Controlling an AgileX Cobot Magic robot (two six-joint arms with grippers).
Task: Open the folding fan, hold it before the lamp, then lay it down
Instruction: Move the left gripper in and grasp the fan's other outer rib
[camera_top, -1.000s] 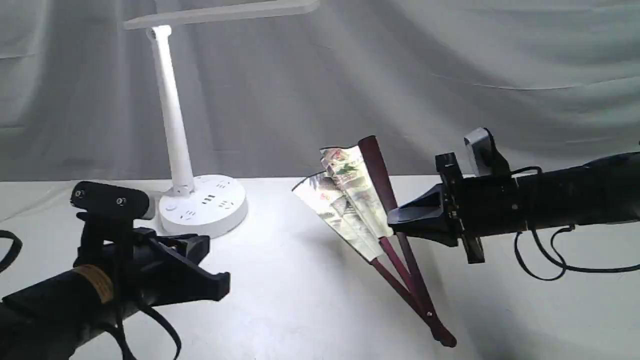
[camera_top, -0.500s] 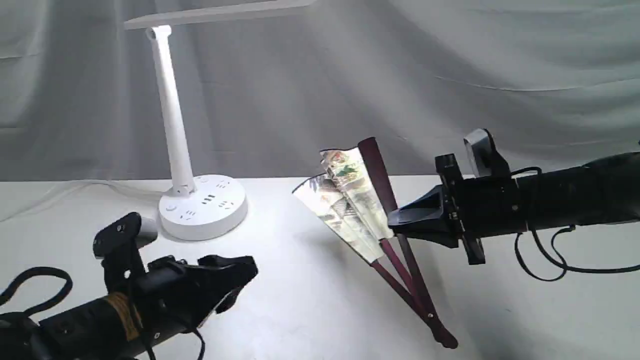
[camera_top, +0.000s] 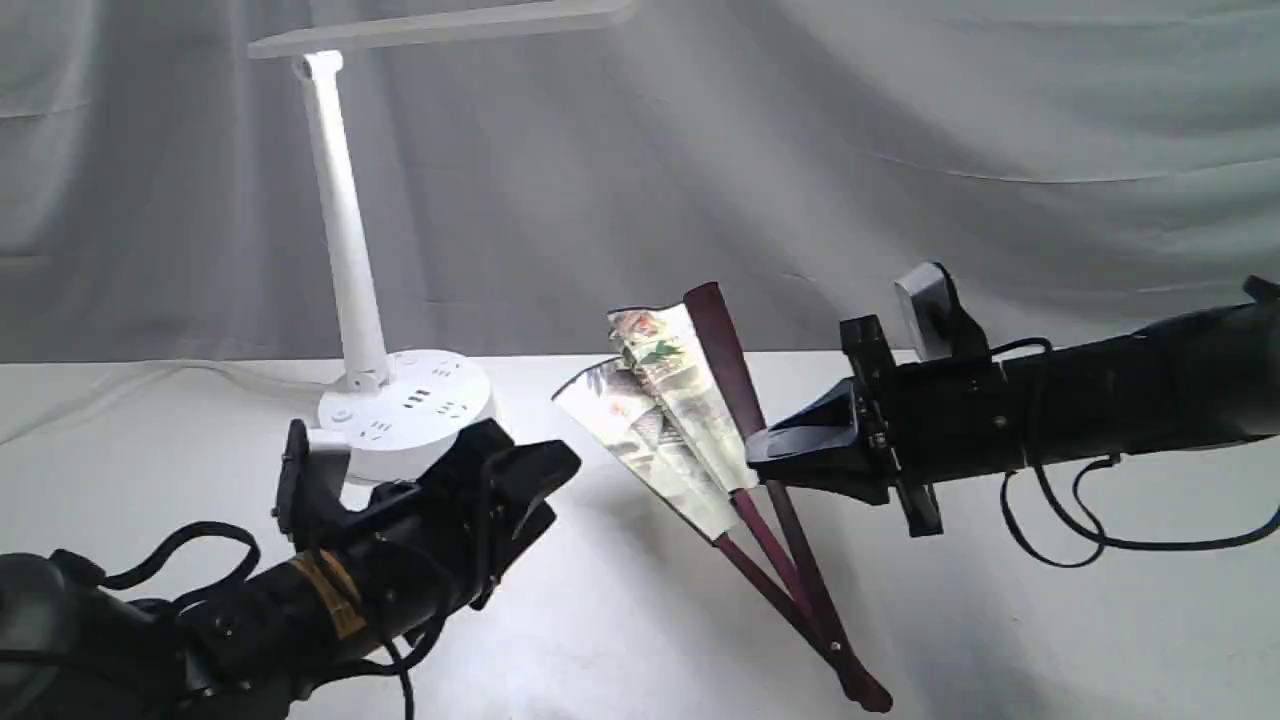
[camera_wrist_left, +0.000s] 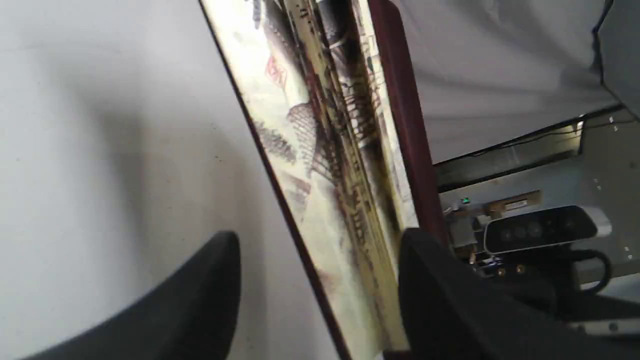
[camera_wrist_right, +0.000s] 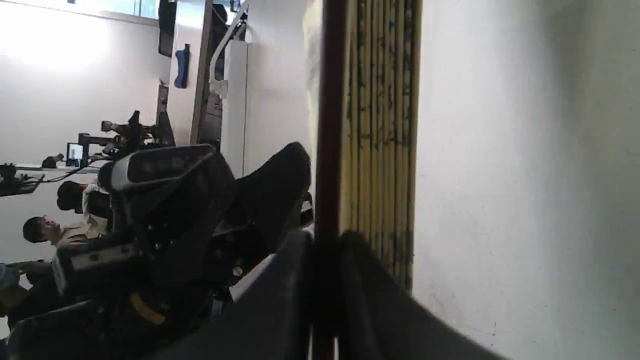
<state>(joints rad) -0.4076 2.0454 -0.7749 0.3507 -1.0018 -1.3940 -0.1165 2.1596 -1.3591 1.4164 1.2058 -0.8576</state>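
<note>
The folding fan (camera_top: 665, 425) is partly spread and stands tilted, its pivot end (camera_top: 862, 690) low by the table. My right gripper (camera_top: 762, 462) is shut on its maroon guard (camera_top: 722, 355). The right wrist view shows that gripper (camera_wrist_right: 325, 245) pinching the guard beside the stacked pleats (camera_wrist_right: 380, 125). My left gripper (camera_top: 545, 480) is open just left of the fan, not touching it. Through the left wrist view, the painted paper (camera_wrist_left: 320, 150) lies ahead between the spread fingers (camera_wrist_left: 200, 300). The lamp (camera_top: 345, 230) stands lit at the back left.
The lamp's round base (camera_top: 405, 415) with sockets sits just behind my left arm, and its bar head (camera_top: 440, 25) reaches over the middle. A grey cloth backdrop (camera_top: 900, 150) hangs behind the white table (camera_top: 1050, 620). A cable (camera_top: 1060, 540) loops under the right arm.
My left arm has swung right and forward, close to the fan, and its jaws have opened. The right gripper and fan have shifted slightly left.
</note>
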